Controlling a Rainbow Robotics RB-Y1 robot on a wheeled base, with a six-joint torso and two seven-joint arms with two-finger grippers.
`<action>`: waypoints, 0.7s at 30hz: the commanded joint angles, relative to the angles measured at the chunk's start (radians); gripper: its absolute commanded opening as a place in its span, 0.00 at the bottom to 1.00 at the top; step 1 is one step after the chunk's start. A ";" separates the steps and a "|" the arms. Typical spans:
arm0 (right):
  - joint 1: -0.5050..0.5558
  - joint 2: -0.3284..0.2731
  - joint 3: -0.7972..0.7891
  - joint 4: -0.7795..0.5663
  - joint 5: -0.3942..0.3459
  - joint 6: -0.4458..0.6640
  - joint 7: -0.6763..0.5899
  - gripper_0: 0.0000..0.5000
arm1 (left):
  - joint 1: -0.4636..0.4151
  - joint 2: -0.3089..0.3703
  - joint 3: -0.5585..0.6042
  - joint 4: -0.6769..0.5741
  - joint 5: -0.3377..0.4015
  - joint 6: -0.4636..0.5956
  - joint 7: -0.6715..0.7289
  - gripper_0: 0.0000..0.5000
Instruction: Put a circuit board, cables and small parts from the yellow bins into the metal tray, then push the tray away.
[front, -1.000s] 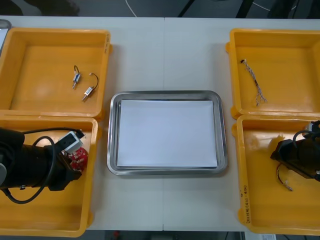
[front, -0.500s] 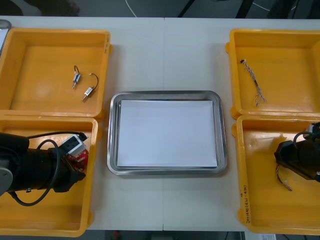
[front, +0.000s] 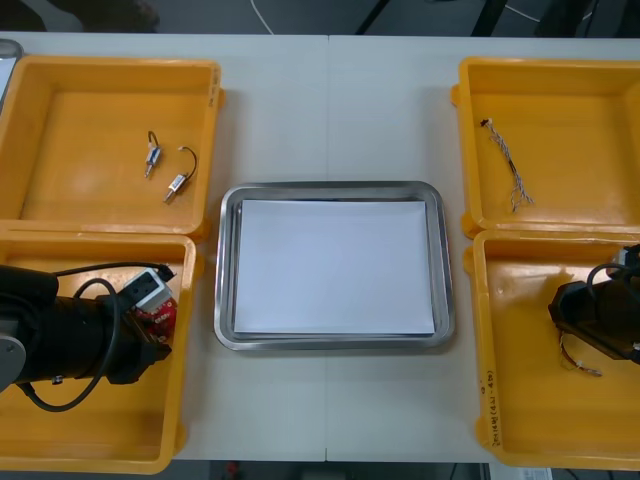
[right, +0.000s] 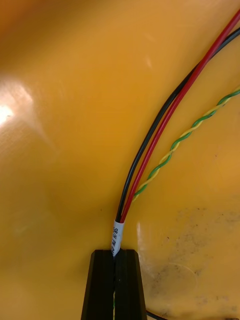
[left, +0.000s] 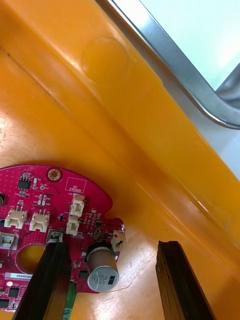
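R fingers (right: 102, 285) pinch the cable (right: 150, 150) shut at its white label, in the bin (front: 478, 340) at 4 o'clock of the tray (front: 330, 190). Thin grip, so it may slip on lift. My L fingers (left: 47, 280) stand apart by the circuit board (left: 45, 210), at 8 o'clock. Wrist cams show this; in front view my arms cover it.

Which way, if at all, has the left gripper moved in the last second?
Yes: the left gripper slipped slightly toward the near edge of the table, away from the far wall of its yellow bin.
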 joint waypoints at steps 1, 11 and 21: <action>0.020 -0.004 -0.027 -0.032 -0.025 0.016 -0.015 0.00 | 0.030 0.038 -0.001 0.005 -0.007 -0.006 -0.120 1.00; 0.000 -0.054 -0.079 -0.134 -0.053 0.111 -0.001 0.00 | 0.033 0.040 -0.001 0.005 -0.012 -0.006 -0.134 0.01; -0.052 -0.094 -0.202 -0.293 -0.090 0.366 0.011 0.00 | 0.033 0.040 0.005 0.006 -0.012 0.000 -0.141 0.00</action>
